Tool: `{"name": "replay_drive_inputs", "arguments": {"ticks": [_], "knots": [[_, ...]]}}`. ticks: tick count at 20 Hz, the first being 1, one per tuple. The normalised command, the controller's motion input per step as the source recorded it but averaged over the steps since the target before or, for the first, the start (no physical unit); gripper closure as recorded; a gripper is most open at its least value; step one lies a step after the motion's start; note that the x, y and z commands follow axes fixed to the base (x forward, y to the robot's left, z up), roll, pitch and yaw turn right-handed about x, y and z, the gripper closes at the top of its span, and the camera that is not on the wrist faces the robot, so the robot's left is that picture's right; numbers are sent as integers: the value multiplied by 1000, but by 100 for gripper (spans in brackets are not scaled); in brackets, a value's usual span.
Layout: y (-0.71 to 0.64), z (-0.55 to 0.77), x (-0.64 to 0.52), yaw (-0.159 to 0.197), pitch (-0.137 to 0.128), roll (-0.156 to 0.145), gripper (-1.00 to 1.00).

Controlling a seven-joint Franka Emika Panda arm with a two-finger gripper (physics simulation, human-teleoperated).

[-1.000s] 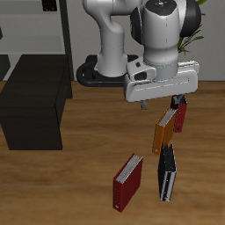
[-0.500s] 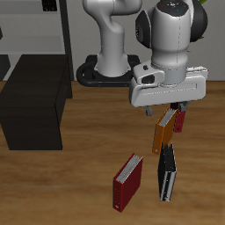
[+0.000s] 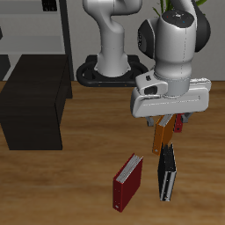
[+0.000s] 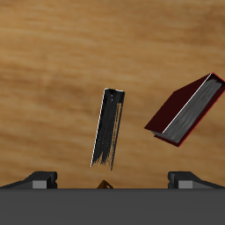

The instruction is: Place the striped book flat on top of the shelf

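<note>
The striped book (image 3: 166, 174), black with narrow white stripes, stands on edge on the wooden floor near the front edge; the wrist view shows it (image 4: 109, 127) upright from above. My gripper (image 3: 165, 119) hangs above and behind it, near the orange book (image 3: 161, 134), and is open and empty; its fingertips (image 4: 39, 178) show wide apart in the wrist view. The shelf (image 3: 35, 101), a low dark charcoal cabinet with a flat top, stands far off to the side.
A dark red book (image 3: 128, 181) stands tilted beside the striped book; it also shows in the wrist view (image 4: 186, 110). Another dark red book (image 3: 179, 120) is partly hidden behind the gripper. A tall open-frame rack (image 3: 54, 26) stands behind the cabinet.
The gripper has moved forward and down over the second, coming closer to the row of books. The books have not moved.
</note>
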Motion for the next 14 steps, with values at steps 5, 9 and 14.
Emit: {"name": "replay_drive_inputs", "arguments": {"ticks": [5,9,14], "knots": [[32,-158,63,-8,-23,6,-100],[10,-309,119,34,-12,-12,-100],[21,-315,52,6,0,-10,-100]]}}
